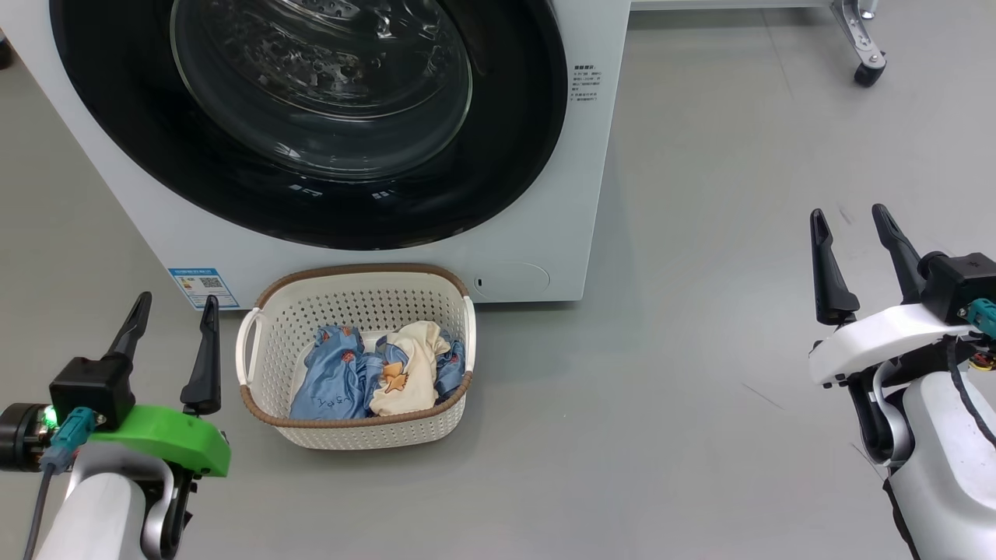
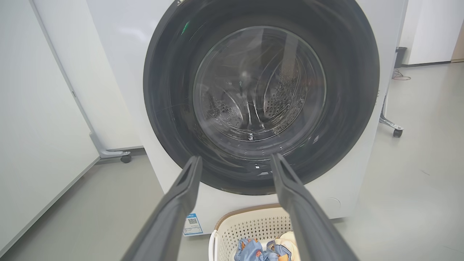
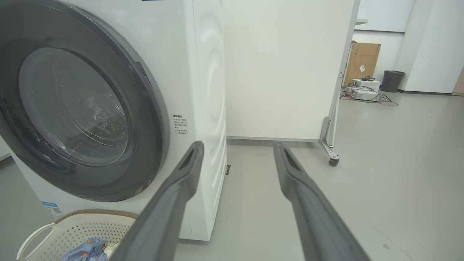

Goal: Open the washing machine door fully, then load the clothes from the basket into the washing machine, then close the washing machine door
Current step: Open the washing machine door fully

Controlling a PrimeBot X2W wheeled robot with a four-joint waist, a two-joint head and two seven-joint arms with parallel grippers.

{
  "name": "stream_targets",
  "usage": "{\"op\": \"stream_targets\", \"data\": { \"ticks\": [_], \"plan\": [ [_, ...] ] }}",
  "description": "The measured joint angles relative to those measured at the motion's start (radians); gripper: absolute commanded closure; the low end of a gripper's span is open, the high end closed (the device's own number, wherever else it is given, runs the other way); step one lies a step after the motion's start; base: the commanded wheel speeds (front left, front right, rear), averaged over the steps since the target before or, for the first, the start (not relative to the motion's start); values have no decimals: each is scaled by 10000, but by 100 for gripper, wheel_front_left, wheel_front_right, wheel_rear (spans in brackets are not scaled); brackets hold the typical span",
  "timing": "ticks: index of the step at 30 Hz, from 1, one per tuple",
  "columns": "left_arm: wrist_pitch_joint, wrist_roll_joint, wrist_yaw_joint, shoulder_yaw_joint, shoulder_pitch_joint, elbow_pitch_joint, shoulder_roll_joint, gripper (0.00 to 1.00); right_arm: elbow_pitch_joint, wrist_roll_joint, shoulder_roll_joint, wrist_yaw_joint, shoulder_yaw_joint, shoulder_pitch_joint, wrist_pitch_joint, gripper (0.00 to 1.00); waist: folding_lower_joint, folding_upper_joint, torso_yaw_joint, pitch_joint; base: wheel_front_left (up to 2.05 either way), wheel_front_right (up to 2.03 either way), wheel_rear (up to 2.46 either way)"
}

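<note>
The grey floor [image 1: 700,350] holds a washer [image 1: 603,194], its door [image 1: 506,155] shut. The basket [image 1: 358,305] of clothes [image 1: 334,381] sits just in front. Both grippers are spread wide, empty. The left gripper [image 1: 177,299] points at the door; the right gripper [image 1: 848,210] is off to the side.

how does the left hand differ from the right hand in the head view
1. The left hand sits on a green mount; the right hand sits on a white mount.
2. The left hand stands close beside the basket; the right hand is far off on the basket's other side, over bare floor.
Shared: both have two long dark fingers, spread open and holding nothing.
</note>
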Motion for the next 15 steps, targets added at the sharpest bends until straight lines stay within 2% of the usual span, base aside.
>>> {"op": "stream_targets", "data": {
  "ticks": [15],
  "plan": [
    [0,311,0,71,45,-142,-105,0,46,15,98,71,-234,-1,0,0,0,0,85,-167,0,0,0]
  ]
}}
